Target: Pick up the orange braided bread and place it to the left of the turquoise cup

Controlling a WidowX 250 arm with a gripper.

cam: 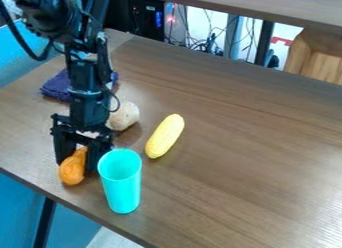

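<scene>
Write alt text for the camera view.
A black robot gripper is down at an orange, lumpy object on a brown table, beside an upright turquoise cup. A yellow, elongated object, a pale rounded object and a purple cloth lie nearby.

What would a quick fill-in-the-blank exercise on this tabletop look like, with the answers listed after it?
The gripper is down at a lumpy thing coloured ____.
The turquoise cup has its open end facing ____.
The long, rounded thing near the cup is coloured ____.
The folded cloth beside the arm is coloured ____.

Missing words: orange; up; yellow; purple.
</scene>
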